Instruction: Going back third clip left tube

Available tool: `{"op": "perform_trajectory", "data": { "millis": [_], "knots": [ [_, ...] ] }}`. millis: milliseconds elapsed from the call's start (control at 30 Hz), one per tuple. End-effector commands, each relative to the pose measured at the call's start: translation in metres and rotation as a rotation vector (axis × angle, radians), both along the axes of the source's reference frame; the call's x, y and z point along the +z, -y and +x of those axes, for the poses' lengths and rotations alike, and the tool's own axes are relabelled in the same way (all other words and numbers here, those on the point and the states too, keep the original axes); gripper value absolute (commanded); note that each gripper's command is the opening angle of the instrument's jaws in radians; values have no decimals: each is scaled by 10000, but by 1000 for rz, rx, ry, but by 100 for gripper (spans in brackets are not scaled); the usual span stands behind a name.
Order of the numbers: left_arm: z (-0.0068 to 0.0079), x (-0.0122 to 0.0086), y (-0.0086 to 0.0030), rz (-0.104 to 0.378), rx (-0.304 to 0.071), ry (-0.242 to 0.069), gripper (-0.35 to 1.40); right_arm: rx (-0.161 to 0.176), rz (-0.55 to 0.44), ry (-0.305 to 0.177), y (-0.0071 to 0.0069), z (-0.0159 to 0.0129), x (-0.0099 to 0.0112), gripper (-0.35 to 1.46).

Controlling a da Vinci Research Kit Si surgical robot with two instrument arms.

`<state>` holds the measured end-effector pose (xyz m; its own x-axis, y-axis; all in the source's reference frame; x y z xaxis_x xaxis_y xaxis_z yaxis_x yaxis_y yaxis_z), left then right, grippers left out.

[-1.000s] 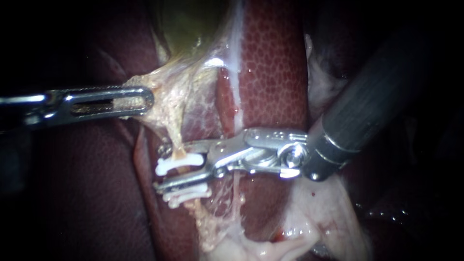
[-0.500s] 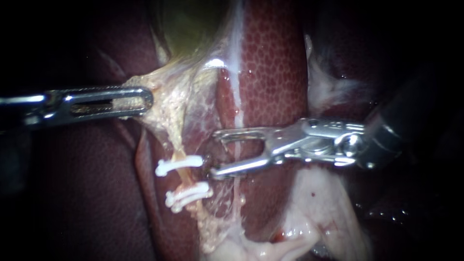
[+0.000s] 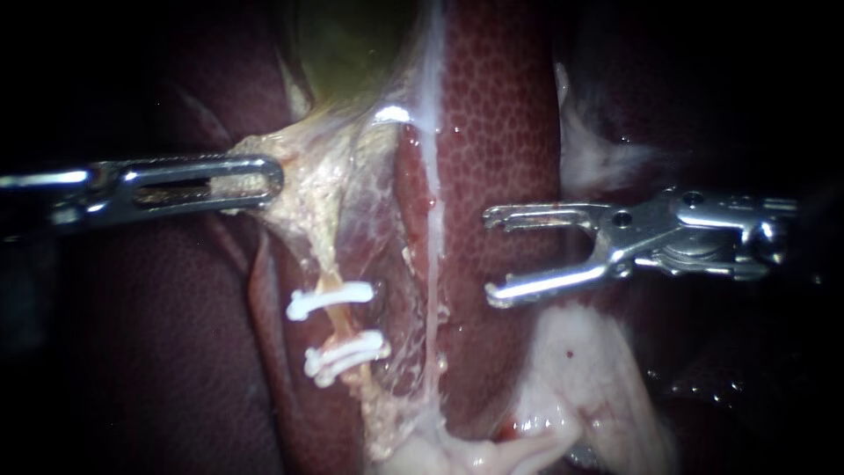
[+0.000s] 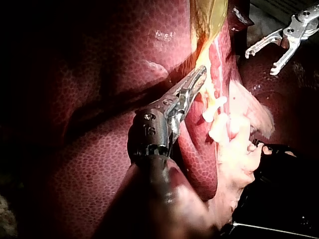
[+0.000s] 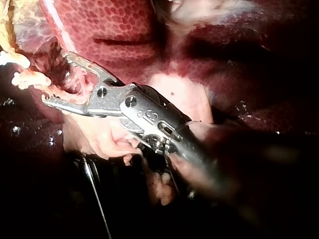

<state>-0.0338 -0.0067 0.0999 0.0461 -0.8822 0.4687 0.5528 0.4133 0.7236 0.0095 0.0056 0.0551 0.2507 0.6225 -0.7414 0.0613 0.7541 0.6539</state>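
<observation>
The left tube (image 3: pixel 334 321) ran as a thin yellow-orange strand down from the pale tissue (image 3: pixel 308 189) under the gallbladder (image 3: pixel 352 44). White clips sat across it: an upper clip (image 3: pixel 330 299), and just below it on the same tube the lower clips (image 3: pixel 345 354), which looked like two lying close together, though I could not tell for sure. A short bare stretch of tube showed between the upper clip and the lower ones.

Above the tube, the left instrument (image 3: pixel 274 180) had its end effector closed on the pale tissue, one jaw on each side of the fold; the left wrist view showed the same grip (image 4: pixel 201 73), just beside the clipped tube.

The right instrument (image 3: pixel 491 257) stood well apart from the tube, on the side away from the left instrument, level with the upper clip. Its end effector gaped wide and held nothing, its tips pointing toward the tube over the liver (image 3: pixel 501 114). A thin whitish strand (image 3: pixel 431 290) ran between the tube and those tips.
</observation>
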Motion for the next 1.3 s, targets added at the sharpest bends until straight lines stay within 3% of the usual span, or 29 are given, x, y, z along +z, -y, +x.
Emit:
{"op": "perform_trajectory", "data": {
  "millis": [33, 200, 433, 667, 1300],
  "knots": [
    [-1, 2, 0, -2, 0, -2, -35, 0, 2, 0, 1, 0, -1, 60],
    [-8, 14, 2, 1, -2, -10, -35, -2, 2, -1, 2, -5, -2, 60],
    [-36, 46, 3, 7, 19, -19, -35, -5, 2, -2, 3, -14, -2, 60],
    [-61, 58, 4, 14, 35, -19, -35, -5, 2, -2, 3, -17, -2, 60],
    [-61, 56, 5, 15, 37, -17, -35, -4, 2, -1, 5, -16, -6, 60]
  ]
}}
